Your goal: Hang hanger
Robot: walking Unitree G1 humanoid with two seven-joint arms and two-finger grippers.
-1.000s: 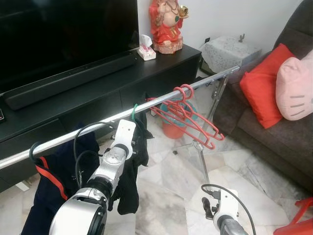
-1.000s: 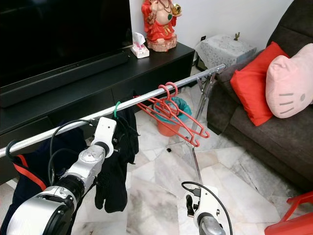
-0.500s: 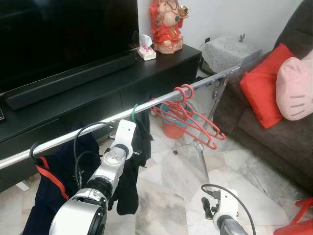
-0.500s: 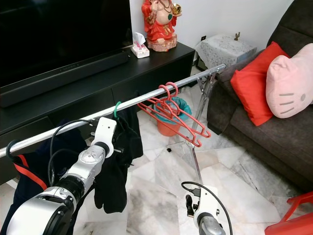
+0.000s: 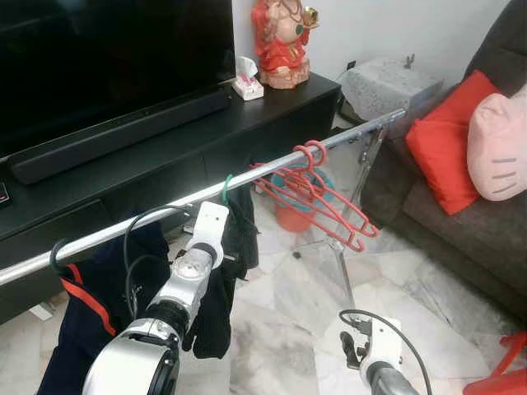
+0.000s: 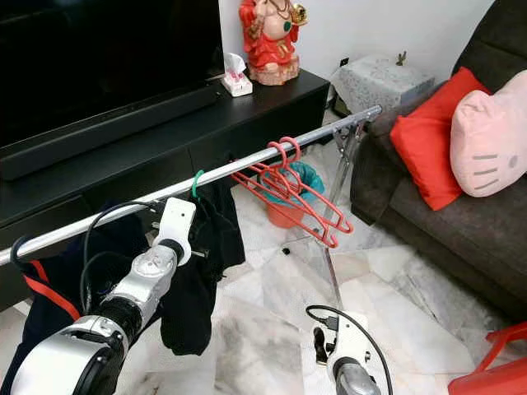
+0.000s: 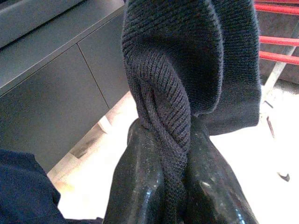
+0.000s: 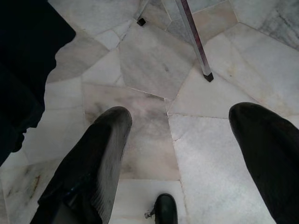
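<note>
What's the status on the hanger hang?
Left gripper shut on black knit garment, which hangs from green hanger hooked on rail. Right gripper open, low over floor. Red hangers alongside, apart.

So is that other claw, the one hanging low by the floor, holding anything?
No, the right gripper hangs open over the marble floor, with nothing between its fingers.

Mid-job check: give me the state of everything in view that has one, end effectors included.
Left end effector: shut on the black knit garment.
Black knit garment: hanging from the rail on a green hanger.
Green hanger: hooked over the rail.
Red hangers: hooked on the rail, bare.
Dark garment with red trim: hanging on the rail.
Rail: horizontal, on its stand.
Right end effector: open, low over the floor.
</note>
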